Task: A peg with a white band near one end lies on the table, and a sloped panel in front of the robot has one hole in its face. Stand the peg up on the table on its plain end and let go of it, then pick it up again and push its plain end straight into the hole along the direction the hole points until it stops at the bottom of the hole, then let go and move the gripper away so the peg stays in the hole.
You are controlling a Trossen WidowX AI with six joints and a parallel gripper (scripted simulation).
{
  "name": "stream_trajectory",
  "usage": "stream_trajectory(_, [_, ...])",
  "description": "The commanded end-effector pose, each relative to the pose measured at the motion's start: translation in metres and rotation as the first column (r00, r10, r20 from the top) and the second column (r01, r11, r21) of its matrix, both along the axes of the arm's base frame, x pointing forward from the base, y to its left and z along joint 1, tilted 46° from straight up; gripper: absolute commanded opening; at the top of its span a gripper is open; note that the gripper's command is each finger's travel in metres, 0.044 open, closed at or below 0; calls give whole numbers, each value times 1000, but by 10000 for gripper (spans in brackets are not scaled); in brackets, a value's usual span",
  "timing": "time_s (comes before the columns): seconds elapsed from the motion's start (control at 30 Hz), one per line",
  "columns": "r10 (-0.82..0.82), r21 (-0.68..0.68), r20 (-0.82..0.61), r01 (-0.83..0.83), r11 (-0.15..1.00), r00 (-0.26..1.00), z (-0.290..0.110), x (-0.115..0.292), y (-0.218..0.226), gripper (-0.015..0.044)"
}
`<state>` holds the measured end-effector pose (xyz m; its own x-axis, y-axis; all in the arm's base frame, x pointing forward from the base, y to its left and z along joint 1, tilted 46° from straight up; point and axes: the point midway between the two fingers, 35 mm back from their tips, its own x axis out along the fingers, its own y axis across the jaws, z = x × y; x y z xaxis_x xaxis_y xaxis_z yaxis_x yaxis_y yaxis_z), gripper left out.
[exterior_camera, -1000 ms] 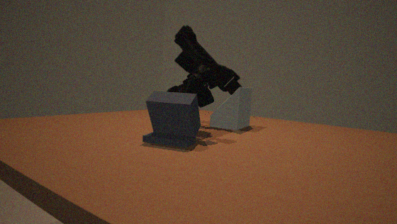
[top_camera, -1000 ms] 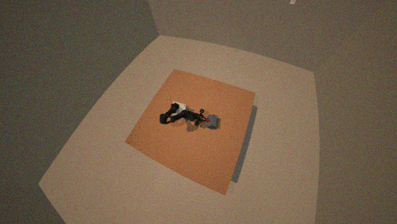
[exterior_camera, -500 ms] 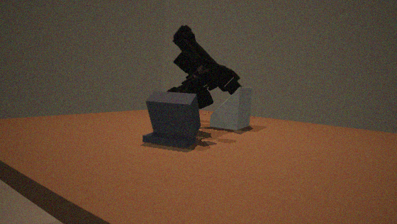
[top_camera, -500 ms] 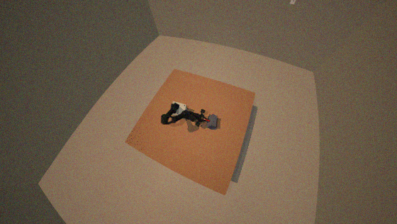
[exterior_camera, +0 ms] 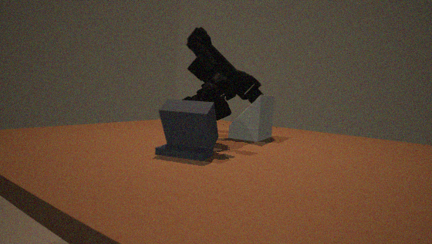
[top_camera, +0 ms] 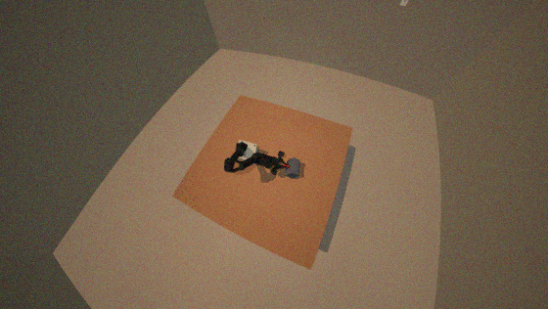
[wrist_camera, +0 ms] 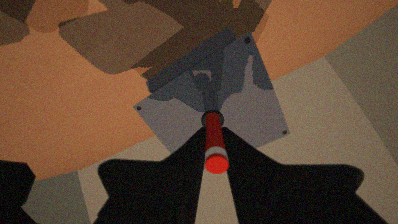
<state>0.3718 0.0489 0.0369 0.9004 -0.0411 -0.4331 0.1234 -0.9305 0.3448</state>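
The black parallel-jaw gripper is clamping the red cylindrical peg, narrowly closed around it near its white-banded end. The peg's plain end is sitting partway inside the hole in the grey-blue sloped panel. Seating fully, releasing and retreating are likely remaining.

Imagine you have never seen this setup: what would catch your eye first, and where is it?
In the wrist view, the red peg stands out, held in the jaws with its white-banded end toward the camera and its plain end at the hole in the grey-blue sloped panel. From outside, the black arm leans over that panel on the orange table.
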Motion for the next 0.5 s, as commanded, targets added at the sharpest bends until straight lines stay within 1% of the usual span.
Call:
stream_trajectory(0.0, [5,-3,-1,-5,1000,1000,-2,3,1,0])
stream_trajectory(0.47, [0,0,1,0,1000,1000,-2,4,0,0])
